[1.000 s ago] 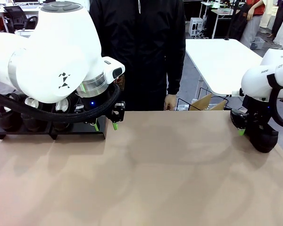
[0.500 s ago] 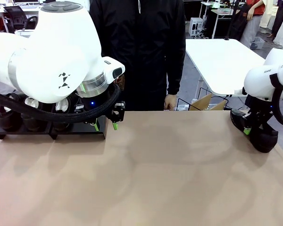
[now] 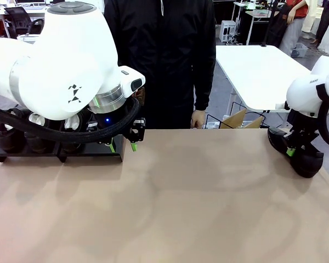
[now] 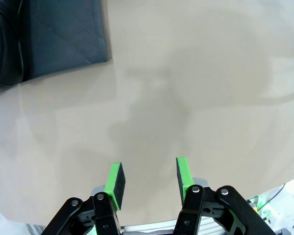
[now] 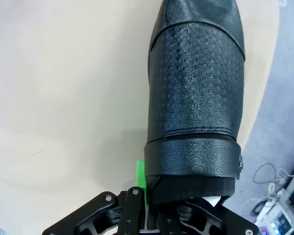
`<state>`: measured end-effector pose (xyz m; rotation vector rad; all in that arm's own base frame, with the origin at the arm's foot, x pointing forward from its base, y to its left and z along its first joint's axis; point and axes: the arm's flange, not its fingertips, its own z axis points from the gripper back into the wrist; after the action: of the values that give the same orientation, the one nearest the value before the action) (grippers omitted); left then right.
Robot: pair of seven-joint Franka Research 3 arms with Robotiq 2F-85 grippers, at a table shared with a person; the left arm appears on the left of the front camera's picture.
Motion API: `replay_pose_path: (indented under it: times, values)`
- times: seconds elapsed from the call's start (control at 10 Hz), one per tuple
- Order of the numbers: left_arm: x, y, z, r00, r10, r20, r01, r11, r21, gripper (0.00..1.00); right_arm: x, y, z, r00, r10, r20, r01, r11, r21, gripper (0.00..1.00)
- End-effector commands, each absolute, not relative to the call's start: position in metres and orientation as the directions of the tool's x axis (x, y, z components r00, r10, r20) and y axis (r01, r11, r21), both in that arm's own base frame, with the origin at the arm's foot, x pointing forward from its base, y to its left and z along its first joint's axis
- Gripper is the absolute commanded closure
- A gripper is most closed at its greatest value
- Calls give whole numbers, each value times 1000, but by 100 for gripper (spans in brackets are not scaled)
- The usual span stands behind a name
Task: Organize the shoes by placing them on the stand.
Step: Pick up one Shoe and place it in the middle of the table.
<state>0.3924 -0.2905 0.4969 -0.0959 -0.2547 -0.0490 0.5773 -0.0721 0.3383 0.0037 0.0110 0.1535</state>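
Black shoe [image 5: 196, 93], wall between right gripper [image 5: 149, 196] fingers

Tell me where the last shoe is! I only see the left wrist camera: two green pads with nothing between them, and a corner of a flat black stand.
Observer: The glossy black leather slip-on shoe sits at the right edge of the tan table.
Operator: Is anybody grabbing it?
Observer: Yes, the right gripper is shut on the rim of its opening.
Operator: Are shoes on the stand already?
Observer: The low matte-black metal stand at the far left holds other black shoes, partly hidden behind the left arm.
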Motion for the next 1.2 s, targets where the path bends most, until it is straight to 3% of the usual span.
replay_pose_path:
  times: [0.0, 0.3, 0.5, 0.6, 1.0, 1.1]
  values:
    - [392, -288, 497, 965, -41, 258, 64, 995, -80, 43, 554, -57, 374, 998, 59, 37, -62, 995, 75, 100]
    - [392, -288, 497, 965, -41, 258, 64, 995, -80, 43, 488, 13, 424, 995, 12, 100, -28, 987, 157, 100]
    - [392, -288, 497, 965, -41, 258, 64, 995, -80, 43, 444, 55, 426, 989, 132, 72, -142, 978, 154, 100]
    - [392, -288, 497, 965, -41, 258, 64, 995, -80, 43, 490, 19, 426, 995, 53, 85, -65, 987, 147, 100]
    - [392, -288, 497, 965, -41, 258, 64, 995, -80, 43, 472, 27, 420, 996, 57, 65, -66, 986, 152, 100]
    - [392, -288, 497, 965, -41, 258, 64, 995, -80, 43, 465, 51, 422, 993, -106, 51, 102, 992, 78, 100]
